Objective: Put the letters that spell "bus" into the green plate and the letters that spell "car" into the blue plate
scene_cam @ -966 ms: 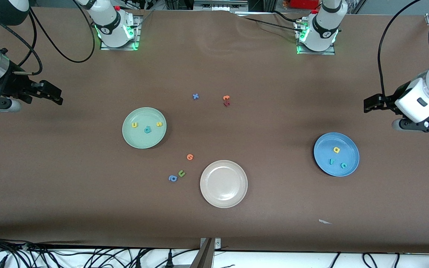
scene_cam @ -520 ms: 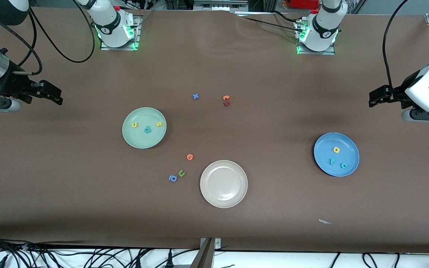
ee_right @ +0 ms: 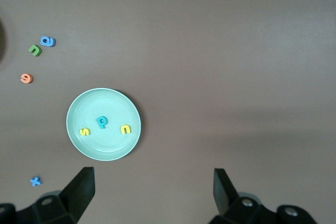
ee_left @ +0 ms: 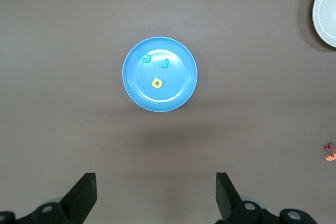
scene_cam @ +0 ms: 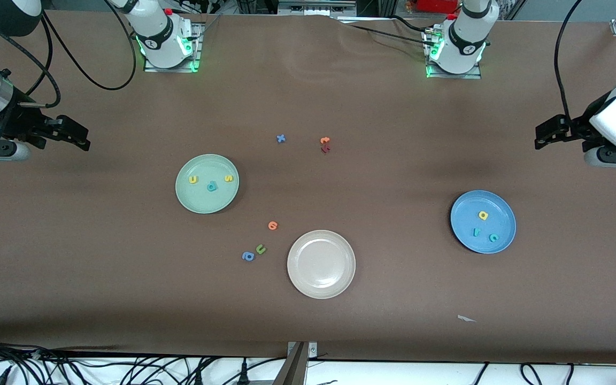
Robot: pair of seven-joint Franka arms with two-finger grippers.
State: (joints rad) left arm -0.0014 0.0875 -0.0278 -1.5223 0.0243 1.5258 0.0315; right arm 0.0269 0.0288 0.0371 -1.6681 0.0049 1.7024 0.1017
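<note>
Both sets of jaws stand released and empty, each up over bare brown counter (scene_cam: 372, 321): the left gripper (ee_left: 156, 195) near the round blue plate (ee_left: 186, 85) with its three foam letters, the right gripper (ee_right: 152, 192) near the round mint-green plate (ee_right: 79, 142) with its three.

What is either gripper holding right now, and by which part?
Nothing: left gripper and right gripper both show open, empty jaws, up over bare table.

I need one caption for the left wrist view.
Open left claw above the blue plate holding teal c, teal r, yellow a.
</note>
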